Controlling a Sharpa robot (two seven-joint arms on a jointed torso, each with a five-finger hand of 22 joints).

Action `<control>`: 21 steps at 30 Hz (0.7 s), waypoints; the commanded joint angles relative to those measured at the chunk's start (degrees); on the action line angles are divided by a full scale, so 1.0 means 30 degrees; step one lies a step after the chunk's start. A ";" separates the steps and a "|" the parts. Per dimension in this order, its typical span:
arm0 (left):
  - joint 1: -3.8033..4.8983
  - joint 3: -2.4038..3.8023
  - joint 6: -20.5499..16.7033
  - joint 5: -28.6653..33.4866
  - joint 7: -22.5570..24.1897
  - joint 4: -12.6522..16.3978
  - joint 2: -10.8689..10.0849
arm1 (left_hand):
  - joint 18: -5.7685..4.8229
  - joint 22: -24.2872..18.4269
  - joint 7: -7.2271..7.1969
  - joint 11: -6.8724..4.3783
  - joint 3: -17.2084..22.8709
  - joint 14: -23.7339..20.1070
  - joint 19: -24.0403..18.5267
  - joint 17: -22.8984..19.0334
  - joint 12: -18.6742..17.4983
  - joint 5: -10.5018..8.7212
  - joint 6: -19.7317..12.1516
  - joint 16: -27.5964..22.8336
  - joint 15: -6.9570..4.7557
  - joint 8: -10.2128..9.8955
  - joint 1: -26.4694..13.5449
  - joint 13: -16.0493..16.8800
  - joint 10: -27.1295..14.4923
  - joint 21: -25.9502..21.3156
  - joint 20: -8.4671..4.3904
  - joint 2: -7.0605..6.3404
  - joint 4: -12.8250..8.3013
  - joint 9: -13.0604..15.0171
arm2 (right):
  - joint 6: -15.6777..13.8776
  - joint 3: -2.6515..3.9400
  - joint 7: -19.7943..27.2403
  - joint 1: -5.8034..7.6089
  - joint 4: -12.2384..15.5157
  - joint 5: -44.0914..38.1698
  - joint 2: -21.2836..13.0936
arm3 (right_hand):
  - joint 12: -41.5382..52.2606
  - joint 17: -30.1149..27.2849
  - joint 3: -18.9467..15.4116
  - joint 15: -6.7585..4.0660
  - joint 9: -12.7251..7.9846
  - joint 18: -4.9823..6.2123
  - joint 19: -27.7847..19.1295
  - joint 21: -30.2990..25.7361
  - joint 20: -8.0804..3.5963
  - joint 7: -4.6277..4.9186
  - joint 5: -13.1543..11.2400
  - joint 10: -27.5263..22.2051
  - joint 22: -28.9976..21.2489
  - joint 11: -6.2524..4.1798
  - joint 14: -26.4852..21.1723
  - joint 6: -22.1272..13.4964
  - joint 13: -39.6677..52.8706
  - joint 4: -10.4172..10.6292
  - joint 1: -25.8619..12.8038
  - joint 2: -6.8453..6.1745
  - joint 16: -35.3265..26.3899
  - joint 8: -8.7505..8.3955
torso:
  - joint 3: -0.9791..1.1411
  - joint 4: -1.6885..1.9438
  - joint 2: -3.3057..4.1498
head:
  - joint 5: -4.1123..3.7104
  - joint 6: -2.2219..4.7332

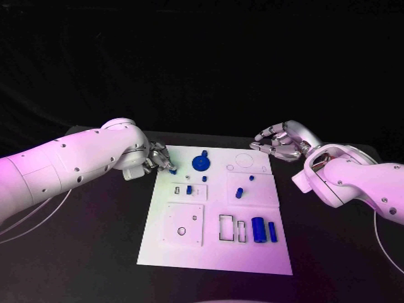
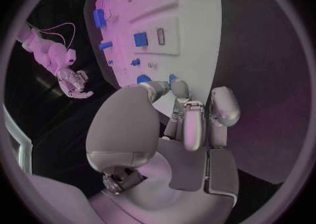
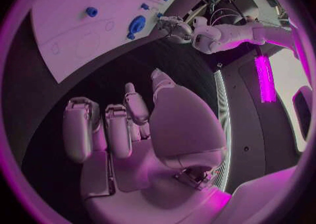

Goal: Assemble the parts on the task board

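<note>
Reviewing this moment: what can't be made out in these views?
- Head view: whether the left hand holds the small blue part at the board corner; its fingers cover the contact.
- Left wrist view: the fingers hide most of that blue part; grip cannot be told.
- Head view: the smallest parts' fine details are too small to identify.
- Right hand hangs off the board, holding nothing.

White task board (image 1: 170, 246) lies flat — blue parts (image 1: 257, 229) scattered on it.
</note>
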 commanded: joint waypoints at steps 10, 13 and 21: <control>-0.0061 0.0032 -0.2107 0.1895 0.0330 0.3763 -0.2217 | 0.0071 0.0694 -0.0403 -0.0263 0.3943 0.1401 0.0529 0.2454 0.1076 0.0172 0.0291 0.0220 -0.0289 0.2366 -0.1316 0.1084 0.0870 0.0464 -0.0171 -0.0852 -0.2783 0.1376 | 0.0167 -0.0003 0.0069 -0.0036 -0.0020 -0.0105 -0.0073 | 0.0029 0.2396 -0.0107 -0.0080 -0.0020 0.0184 0.0090 -0.0061 -0.0140 -0.0066 0.0100 -0.0018 0.2454 -0.0104 0.1383 0.0014 0.0003 -0.0054 -0.0007 0.0102 -0.0098 0.0097 | 0.0020 0.0143 -0.0183 | 0.0053 -0.0050; -0.0216 0.0020 -0.2675 0.1604 0.0416 0.4524 -0.2627 | 0.0053 0.0791 -0.0461 -0.0314 0.4171 0.1429 0.0583 0.2562 0.1255 0.0182 0.0379 0.0273 -0.0329 0.2511 -0.1505 0.1287 0.1031 0.0515 -0.0203 -0.1009 -0.2850 0.1414 | 0.0181 -0.0007 0.0073 -0.0051 -0.0018 -0.0088 -0.0085 | 0.0027 0.2392 -0.0116 -0.0081 -0.0022 0.0176 0.0106 -0.0034 -0.0142 -0.0066 0.0131 -0.0020 0.2475 -0.0105 0.1383 0.0014 -0.0002 -0.0051 -0.0005 0.0105 -0.0101 0.0103 | 0.0031 0.0166 -0.0236 | 0.0091 -0.0118; -0.0628 -0.0031 -0.3709 0.0055 0.0601 0.5796 -0.3231 | -0.0020 0.1159 -0.0591 -0.0432 0.4604 0.1464 0.0798 0.2698 0.1389 0.0180 0.0555 0.0342 -0.0423 0.2773 -0.1788 0.1372 0.1299 0.0691 -0.0275 -0.1368 -0.3014 0.1460 | 0.0182 -0.0019 0.0091 -0.0088 -0.0023 -0.0086 -0.0104 | 0.0027 0.2392 -0.0116 -0.0081 -0.0022 0.0176 0.0106 -0.0034 -0.0142 -0.0066 0.0131 -0.0020 0.2475 -0.0105 0.1383 0.0014 -0.0002 -0.0051 -0.0005 0.0105 -0.0101 0.0103 | 0.0029 0.0184 -0.0289 | 0.0214 -0.0180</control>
